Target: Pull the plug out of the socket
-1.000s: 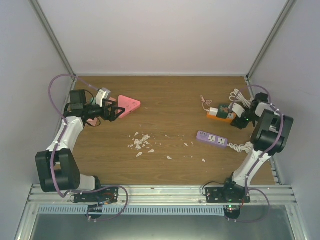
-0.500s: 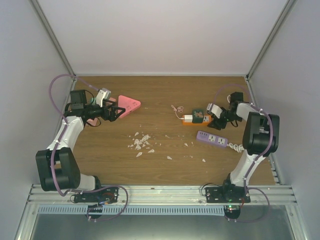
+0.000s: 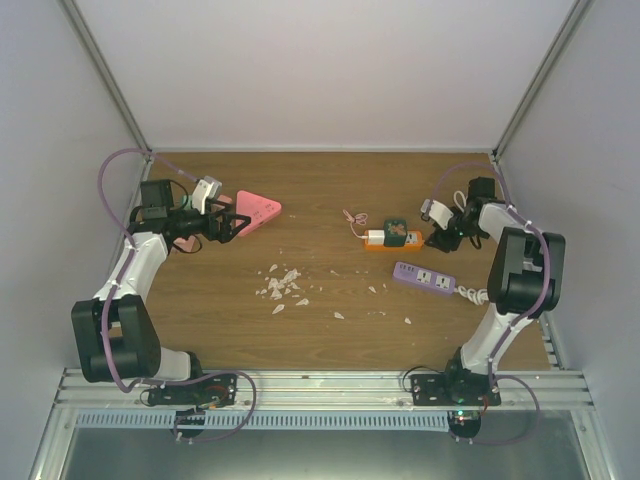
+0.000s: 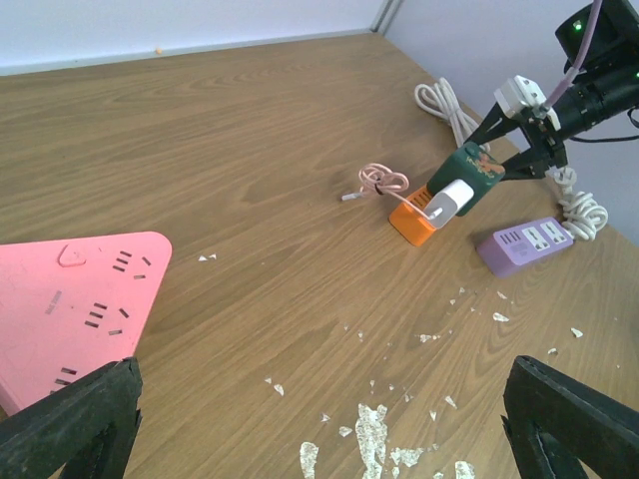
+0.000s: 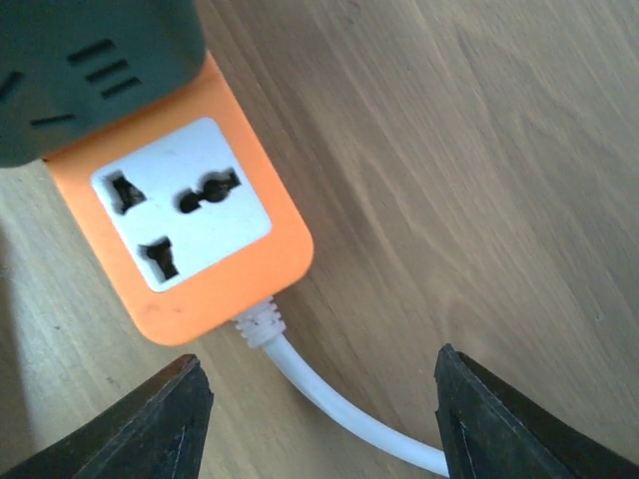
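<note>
1. The table [image 3: 330,200] has a smooth, matt wood-grain surface.
2. The socket [image 5: 215,289] is smooth orange plastic with a white face.
3. The plug [image 5: 90,60] is dark green matt plastic.
4. The cord [image 5: 329,404] is white, smooth and slightly glossy.

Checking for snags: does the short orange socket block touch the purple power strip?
Apart: top view shows wood between orange socket block and purple power strip.
</note>
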Available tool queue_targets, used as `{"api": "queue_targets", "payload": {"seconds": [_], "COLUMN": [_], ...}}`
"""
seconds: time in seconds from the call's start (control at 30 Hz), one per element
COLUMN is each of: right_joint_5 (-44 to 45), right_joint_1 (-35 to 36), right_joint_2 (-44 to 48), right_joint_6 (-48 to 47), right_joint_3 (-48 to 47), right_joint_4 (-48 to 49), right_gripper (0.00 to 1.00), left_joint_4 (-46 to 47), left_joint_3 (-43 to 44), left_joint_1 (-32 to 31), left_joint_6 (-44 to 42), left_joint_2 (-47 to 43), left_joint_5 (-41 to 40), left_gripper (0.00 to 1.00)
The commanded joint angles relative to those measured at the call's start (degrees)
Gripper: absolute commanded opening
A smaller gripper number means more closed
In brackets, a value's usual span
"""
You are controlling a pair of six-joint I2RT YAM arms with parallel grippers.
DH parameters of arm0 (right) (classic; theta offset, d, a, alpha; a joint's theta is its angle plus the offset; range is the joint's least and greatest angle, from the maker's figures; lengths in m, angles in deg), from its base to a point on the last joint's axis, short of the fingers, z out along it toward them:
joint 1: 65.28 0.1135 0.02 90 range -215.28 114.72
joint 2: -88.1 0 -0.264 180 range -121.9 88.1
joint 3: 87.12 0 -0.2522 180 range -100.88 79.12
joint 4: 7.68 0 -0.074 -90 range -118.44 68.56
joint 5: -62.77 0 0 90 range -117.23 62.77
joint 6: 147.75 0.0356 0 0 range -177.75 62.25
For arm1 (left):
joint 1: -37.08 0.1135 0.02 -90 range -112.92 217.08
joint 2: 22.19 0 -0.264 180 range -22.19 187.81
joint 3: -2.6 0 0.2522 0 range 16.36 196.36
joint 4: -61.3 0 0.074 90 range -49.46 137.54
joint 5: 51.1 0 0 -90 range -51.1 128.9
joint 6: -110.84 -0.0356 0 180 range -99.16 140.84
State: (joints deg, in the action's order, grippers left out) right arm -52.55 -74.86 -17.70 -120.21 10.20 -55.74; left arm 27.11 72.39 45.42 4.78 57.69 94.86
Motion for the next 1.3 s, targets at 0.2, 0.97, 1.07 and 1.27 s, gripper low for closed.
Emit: {"api": "queue_targets", "payload": {"seconds": [0.2, 0.97, 1.07, 1.27], "right_joint_5": [-1.4, -7.26, -8.12, -9.67], "right_joint_1": [1.45, 14.17, 16.51, 21.85], "right_joint_2": [-4.9, -9.22, -7.82, -6.82], "right_joint_6": [-3.8, -4.61, -3.52, -1.1], "right_joint_3": [-2.21, -6.11, -4.62, -3.56], "right_joint_4": [0.43, -2.74, -1.4, 0.03], "right_gripper": [0.72, 0.56, 0.55, 0.54], "left_joint_4": [1.39, 1.36, 1.45, 0.86], "left_joint_3": [1.01, 0.82, 0.9, 0.81], "left_joint_1": [-0.16, -0.14, -0.1, -0.14], "left_joint_6": [-0.2, -0.43, -0.32, -1.15], "left_joint_2": [-0.16, 0.72, 0.96, 1.4], "left_joint_5": [1.16, 1.01, 1.19, 1.31], "left_gripper": [0.99, 0.99, 0.99, 0.99]}}
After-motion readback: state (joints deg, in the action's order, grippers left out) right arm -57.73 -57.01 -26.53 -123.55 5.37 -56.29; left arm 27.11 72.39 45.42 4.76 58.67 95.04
